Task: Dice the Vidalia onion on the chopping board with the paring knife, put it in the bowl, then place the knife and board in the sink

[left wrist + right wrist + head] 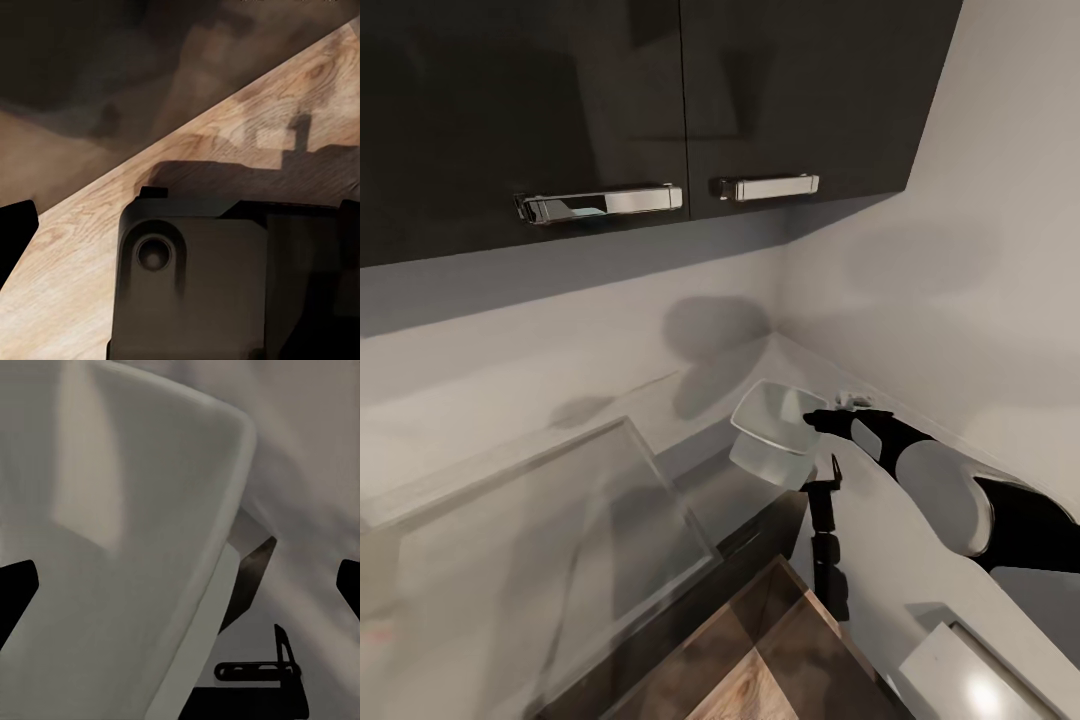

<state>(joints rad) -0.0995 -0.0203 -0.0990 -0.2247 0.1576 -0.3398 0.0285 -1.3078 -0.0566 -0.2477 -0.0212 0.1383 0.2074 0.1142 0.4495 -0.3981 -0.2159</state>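
Progress cannot be fully judged: bowl [772,428] is seen tilted beside the right pincer [184,585], spread wide; onion unseen; left pincer state undeterminable.

- Right arm [960,500]: glossy black links broken by one rounded, pale grey-white shell segment; black again toward the shoulder.
- Forearm tapering to a slim black wrist with a small white patch near its end.
- Right gripper [830,415]: black, small, blurred against pale surroundings.
- Black jointed part [825,530] with a thin upright tab on top, stacked blocky segments below.
- Right wrist view: two black fingertips [16,592] at opposite edges, blunt and matte.
- Left wrist view: two black fingertips at opposite edges; dark boxy housing [225,285] with rounded corners and a round recessed socket.
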